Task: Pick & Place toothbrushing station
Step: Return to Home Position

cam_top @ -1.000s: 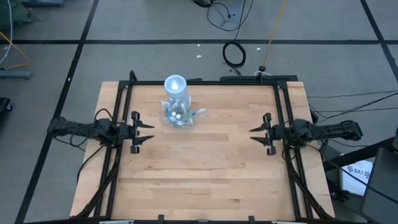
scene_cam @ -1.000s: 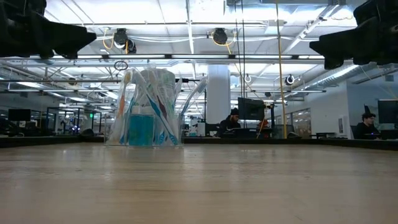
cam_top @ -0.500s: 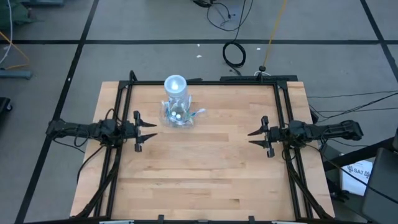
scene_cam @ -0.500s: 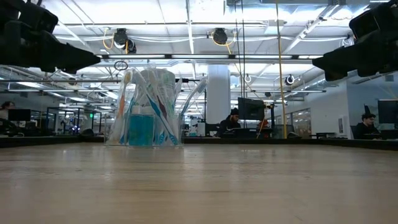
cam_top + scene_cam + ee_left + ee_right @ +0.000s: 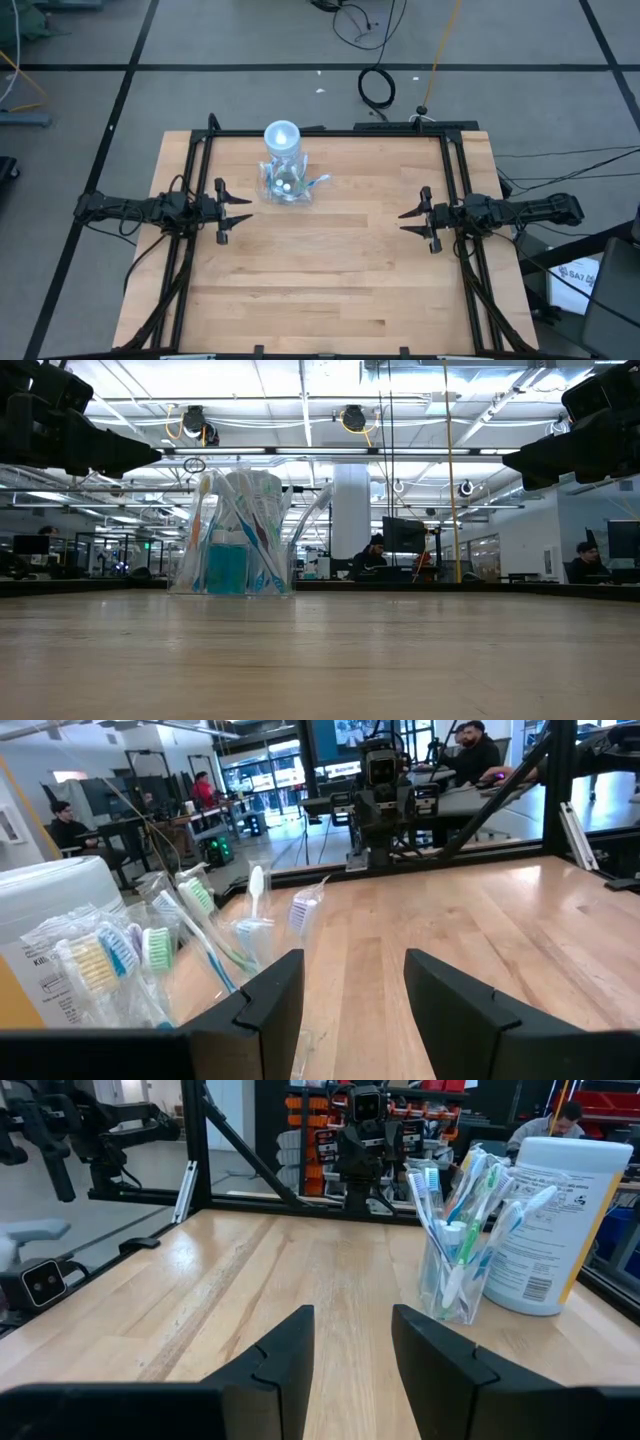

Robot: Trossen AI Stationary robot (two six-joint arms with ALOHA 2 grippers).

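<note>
The toothbrushing station stands on its base at the far left of the wooden table. It is a clear holder full of toothbrushes and teal tubes, with a tall pale cylinder at its far side. It also shows in the low view and in both wrist views. My left gripper hovers open at the table's left edge, a little nearer than the station. My right gripper hovers open at the right edge. Both point level toward the table's middle, with nothing between their fingers.
Black frame rails run along the table's left, right and far edges. Bare wood lies between the grippers and toward the near edge. Cables lie on the floor beyond, and people sit at desks in the room behind.
Both grippers have tipped their fingertips down a little to level, then kept still. The station has stayed in place.
</note>
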